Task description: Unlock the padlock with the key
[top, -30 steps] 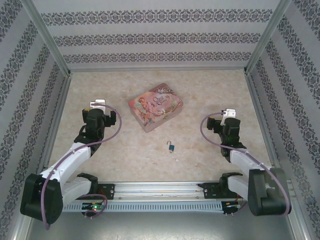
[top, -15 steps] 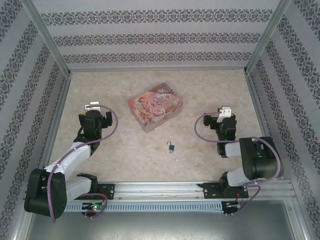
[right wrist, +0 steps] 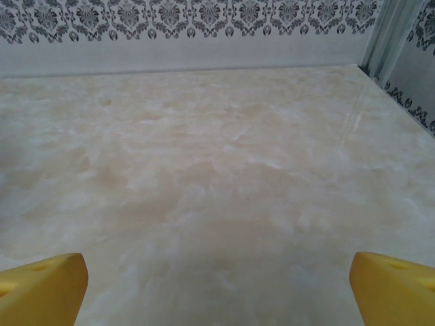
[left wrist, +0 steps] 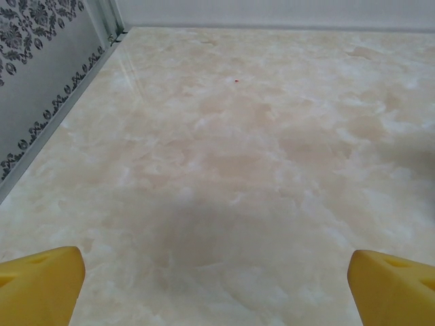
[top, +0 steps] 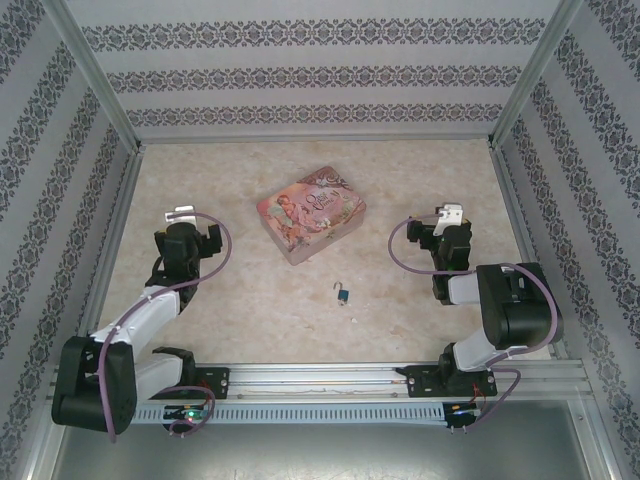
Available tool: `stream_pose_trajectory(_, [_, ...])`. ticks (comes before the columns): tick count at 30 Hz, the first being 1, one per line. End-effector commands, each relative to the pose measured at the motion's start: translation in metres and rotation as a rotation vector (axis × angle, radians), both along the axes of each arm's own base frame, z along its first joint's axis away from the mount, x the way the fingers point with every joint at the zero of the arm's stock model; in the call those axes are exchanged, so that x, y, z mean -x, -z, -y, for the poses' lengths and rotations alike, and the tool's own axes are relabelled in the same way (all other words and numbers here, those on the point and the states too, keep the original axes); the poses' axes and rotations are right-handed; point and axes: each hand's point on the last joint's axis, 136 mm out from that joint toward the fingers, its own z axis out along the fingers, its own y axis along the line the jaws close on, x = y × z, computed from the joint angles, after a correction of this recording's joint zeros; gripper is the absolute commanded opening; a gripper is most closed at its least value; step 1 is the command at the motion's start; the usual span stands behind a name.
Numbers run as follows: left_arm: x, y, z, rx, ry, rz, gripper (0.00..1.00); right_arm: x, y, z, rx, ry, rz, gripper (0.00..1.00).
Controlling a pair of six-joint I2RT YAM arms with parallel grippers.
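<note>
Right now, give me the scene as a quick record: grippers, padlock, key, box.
left gripper: open, empty, above bare table
right gripper: open, empty, above bare table
padlock: lying on the table between the two arms, nothing touching it
key: too small to make out from the top view
pink box: farther back than the padlock, apart from it
task state: not yet started

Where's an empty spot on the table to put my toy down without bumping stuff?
The widest bare stretches are at the front, left of the padlock, and at the back, right of the pink box. There is also room between the box and the left gripper, and between the box and the right gripper. It is tightest in the middle, where the padlock lies near the box.
</note>
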Motion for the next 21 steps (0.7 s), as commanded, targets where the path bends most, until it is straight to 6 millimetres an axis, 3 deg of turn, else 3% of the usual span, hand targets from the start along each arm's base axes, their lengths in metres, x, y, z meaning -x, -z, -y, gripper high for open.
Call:
stream_pose_trajectory(1, [-0.006,-0.001,-0.004,0.033,-0.011,0.047,0.99,-0.001,-0.005,0.006,-0.010,0.027,0.010,0.99])
stream_pose_trajectory(21, [-0.042,0.021,0.011,-0.012,0.142,0.171,0.99,-0.001,-0.005,0.006,-0.008,0.028,0.009,0.98])
